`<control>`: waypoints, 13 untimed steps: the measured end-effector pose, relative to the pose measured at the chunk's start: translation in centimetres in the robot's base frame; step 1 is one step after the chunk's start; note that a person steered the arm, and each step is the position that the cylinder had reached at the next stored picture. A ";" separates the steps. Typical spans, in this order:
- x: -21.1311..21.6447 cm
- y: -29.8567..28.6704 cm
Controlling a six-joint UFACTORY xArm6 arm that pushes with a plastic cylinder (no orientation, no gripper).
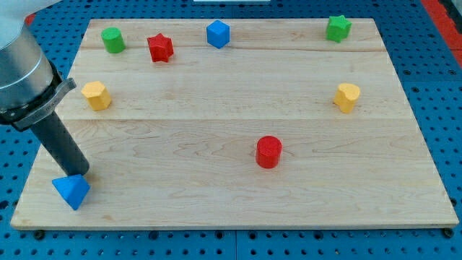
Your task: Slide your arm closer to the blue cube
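The blue cube (217,34) sits near the view's top edge of the wooden board (238,137), left of centre. My tip (79,174) rests at the view's lower left, touching or just behind a blue triangular block (71,191). The blue cube lies far from my tip, up and to the right across the board. The dark rod rises from the tip toward the view's upper left into the grey arm body.
A red star (160,48) and a green cylinder (112,40) lie left of the blue cube. A yellow block (96,95) is at the left, another yellow block (347,97) at the right, a green star (338,28) top right, a red cylinder (268,152) centre.
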State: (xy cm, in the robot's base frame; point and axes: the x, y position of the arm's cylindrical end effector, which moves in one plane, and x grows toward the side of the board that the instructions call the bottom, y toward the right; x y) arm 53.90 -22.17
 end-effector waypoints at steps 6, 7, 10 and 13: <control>-13.8 11.8; -13.9 11.8; -22.1 18.2; -26.7 19.3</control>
State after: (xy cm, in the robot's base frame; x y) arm 27.23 -2.86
